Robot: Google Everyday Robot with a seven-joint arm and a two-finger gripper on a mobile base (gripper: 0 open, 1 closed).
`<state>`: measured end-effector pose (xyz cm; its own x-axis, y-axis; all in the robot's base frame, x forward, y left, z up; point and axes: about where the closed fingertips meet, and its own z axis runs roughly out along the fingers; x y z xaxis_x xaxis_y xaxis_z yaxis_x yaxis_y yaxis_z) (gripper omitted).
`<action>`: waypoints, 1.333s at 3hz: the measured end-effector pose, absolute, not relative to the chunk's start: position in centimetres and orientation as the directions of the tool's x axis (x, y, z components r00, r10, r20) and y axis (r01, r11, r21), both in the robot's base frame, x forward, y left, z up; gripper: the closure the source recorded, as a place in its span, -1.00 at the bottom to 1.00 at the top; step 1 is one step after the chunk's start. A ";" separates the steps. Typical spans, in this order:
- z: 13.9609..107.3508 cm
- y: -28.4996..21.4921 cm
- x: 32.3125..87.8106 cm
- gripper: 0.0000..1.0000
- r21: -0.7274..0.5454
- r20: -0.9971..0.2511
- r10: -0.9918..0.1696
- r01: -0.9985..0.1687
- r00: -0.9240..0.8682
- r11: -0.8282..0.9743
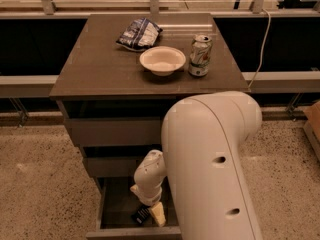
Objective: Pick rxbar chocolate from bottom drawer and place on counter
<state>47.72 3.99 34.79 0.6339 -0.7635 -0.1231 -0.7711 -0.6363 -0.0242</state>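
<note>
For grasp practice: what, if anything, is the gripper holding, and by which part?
Cannot tell: the gripper sits in the bottom drawer beside the rxbar, its jaws wide open; contact is hidden.
</note>
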 end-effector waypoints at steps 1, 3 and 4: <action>34.6 4.0 47.5 -1.00 -0.016 -0.128 -0.760 -0.767 0.637 -0.641; 29.9 4.1 49.7 -1.00 -0.098 -0.085 -0.756 -0.761 0.649 -0.641; 28.4 3.9 52.9 -1.00 -0.161 -0.063 -0.779 -0.776 0.624 -0.609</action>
<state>52.87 3.86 28.43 0.6243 -0.7786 -0.0632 -0.7764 -0.6094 -0.1609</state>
